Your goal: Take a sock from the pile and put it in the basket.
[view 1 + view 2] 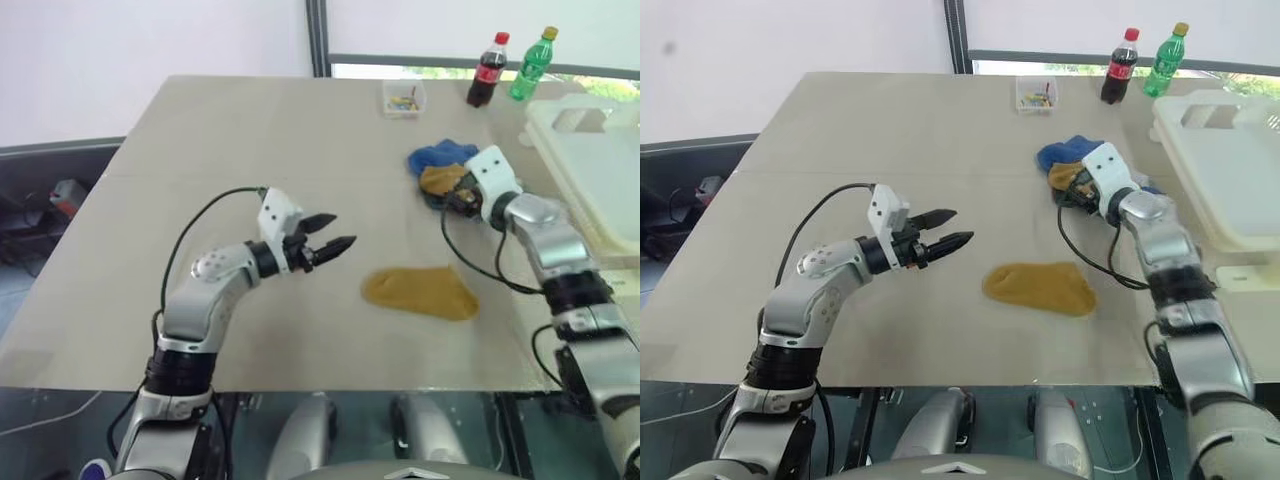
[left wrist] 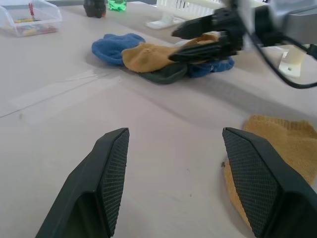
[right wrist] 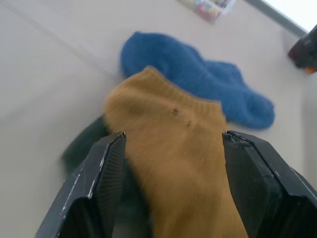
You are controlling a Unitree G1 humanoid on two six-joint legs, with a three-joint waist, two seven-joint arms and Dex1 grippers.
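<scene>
Two grippers, left gripper (image 1: 338, 230) and right gripper (image 3: 173, 163) (both spread, grasping nothing); four socks: three in the pile (image 1: 440, 172), one mustard sock (image 1: 420, 292) apart.

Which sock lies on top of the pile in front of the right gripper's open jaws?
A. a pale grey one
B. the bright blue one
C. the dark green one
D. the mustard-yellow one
D: in the right wrist view, the mustard-yellow ankle sock lies over the bright blue sock and the dark green sock, between the right gripper jaws.
</scene>
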